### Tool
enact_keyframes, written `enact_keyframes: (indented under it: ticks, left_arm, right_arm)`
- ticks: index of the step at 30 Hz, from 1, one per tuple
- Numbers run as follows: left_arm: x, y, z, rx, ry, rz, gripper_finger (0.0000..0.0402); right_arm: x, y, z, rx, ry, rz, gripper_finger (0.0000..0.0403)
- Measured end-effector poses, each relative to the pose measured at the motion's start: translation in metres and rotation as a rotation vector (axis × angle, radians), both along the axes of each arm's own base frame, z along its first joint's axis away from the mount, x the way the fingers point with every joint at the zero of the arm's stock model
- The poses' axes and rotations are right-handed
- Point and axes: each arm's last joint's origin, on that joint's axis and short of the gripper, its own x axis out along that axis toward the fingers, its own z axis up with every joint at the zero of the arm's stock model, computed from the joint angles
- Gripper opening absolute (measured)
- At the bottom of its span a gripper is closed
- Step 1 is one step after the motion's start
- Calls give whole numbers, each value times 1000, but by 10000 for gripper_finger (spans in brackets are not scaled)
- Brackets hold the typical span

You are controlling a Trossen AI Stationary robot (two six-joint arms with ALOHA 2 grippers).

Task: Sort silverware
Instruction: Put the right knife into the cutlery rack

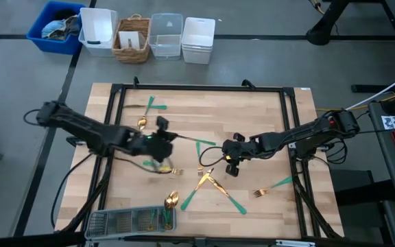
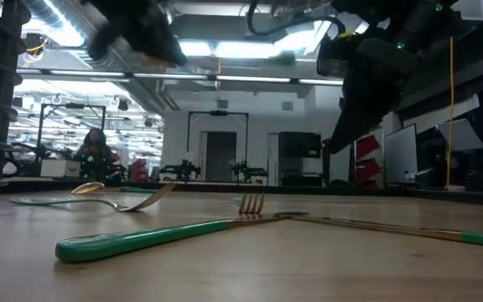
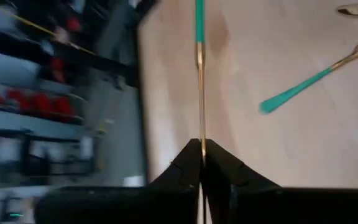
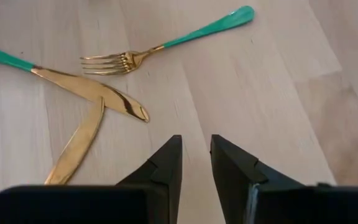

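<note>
over the middle of the wooden table (image 1: 266, 123), toward nine o'clock from its centre, the left gripper (image 1: 162, 147) hangs above the boards with its jaws pinched tight on a thin gold blade; the left wrist view shows that piece (image 3: 199, 74) running straight out from between the fingers to a teal handle, a knife seen edge-on. at about three o'clock from centre the right gripper (image 1: 232, 162) hovers with its fingers a little apart and nothing between them, just above two crossed knives (image 4: 89, 102) and a fork (image 4: 166, 46). more silverware lies scattered: a fork (image 1: 273, 186) at four o'clock, and another piece up at eleven o'clock, while gold spoons stand in the grey mesh tray (image 1: 132, 219) at the six o'clock edge. my guess is the left arm is carrying its piece to the tray. the grip is on the blade only, so the piece could swivel or slip out on the way and land outside its compartment. the crossed knives look awkward too: closing on one may drag the other, and the two arms are near enough to clash.
</note>
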Motion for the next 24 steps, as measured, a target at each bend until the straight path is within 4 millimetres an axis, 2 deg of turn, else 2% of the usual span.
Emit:
enact_keyframes:
  ticks: [5,9,13,17,20,24]
  left_arm:
    - [-41,-24,27,184,-15,-113,1]
    - [-60,-37,40,192,-84,-171,0]
    - [-69,-47,42,200,-91,-237,0]
    - [-77,-53,37,213,-46,-280,0]
    - [-82,-57,32,210,-14,-297,0]
    - [-83,-62,28,242,8,-335,0]
  right_arm:
    - [-1,0,0,-1,10,1,88]
    - [1,0,1,5,-19,1,88]
    - [10,3,8,46,-128,18,88]
    - [15,7,18,150,-218,123,88]
    - [15,9,30,176,-304,202,88]
    - [18,3,50,169,-458,207,88]
